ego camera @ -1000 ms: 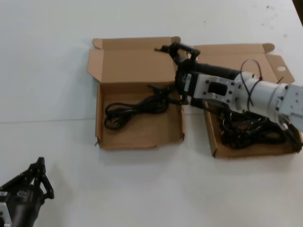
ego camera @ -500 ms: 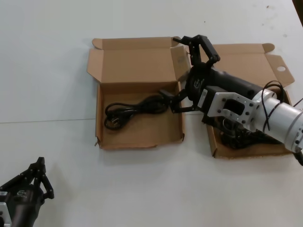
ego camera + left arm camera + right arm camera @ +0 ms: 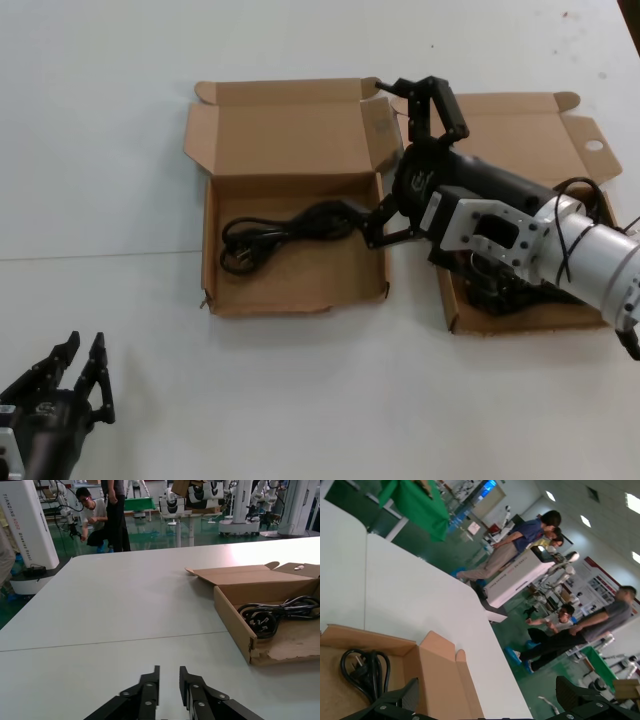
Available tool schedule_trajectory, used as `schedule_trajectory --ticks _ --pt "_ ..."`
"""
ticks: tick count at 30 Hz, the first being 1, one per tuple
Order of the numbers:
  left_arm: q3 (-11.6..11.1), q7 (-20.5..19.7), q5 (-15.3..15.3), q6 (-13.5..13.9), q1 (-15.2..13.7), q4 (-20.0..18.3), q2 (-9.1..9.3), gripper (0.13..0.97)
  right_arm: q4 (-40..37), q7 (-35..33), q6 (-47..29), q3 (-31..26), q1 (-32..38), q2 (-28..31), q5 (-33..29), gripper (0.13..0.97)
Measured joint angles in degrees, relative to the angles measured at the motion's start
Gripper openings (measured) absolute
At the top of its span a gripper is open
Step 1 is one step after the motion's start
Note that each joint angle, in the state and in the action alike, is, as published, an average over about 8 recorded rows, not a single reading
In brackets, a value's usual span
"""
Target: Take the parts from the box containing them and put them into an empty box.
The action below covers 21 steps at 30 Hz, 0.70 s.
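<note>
Two brown cardboard boxes lie open side by side. The left box (image 3: 215, 270), with a ragged front wall (image 3: 285, 655), holds one looped black cord (image 3: 285, 228) (image 3: 280, 612) (image 3: 365, 672). The right box (image 3: 500, 322), with a round-holed lid tab (image 3: 595, 145), holds more cords (image 3: 500, 295), mostly hidden under my right arm. My right gripper (image 3: 368, 146) (image 3: 490, 695) stands wide open and empty above the gap between the boxes, its lower finger (image 3: 375, 232) near the cord's right end. My left gripper (image 3: 85, 365) (image 3: 170, 672) is parked at the front left, its fingers slightly apart, holding nothing.
The white table (image 3: 320, 400) stretches wide in front of and behind the boxes. Both lids (image 3: 280, 125) stand open at the back. People and other robots stand on the green floor beyond the table edge (image 3: 100, 525).
My right gripper has swung back right from over the left box and spread wide, leaving the cord lying there. The left gripper's fingers have parted a little.
</note>
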Motion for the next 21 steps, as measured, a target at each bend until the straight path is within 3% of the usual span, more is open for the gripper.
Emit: schedule_trajectory --ticks 10,14,21 --pt "0.00 0.00 0.00 0.00 0.00 0.00 0.00 0.351 0.75 0.00 4.08 1.22 -4.49 0.06 3.67 0.966" --pt "0.00 0.00 0.00 0.00 0.00 0.00 0.00 0.351 1.10 0.00 6.00 1.80 -6.61 0.09 5.40 0.966" --pt "0.00 0.00 -0.01 0.00 0.00 0.00 0.00 0.519 1.73 0.00 9.46 2.83 -10.42 0.14 8.49 0.966"
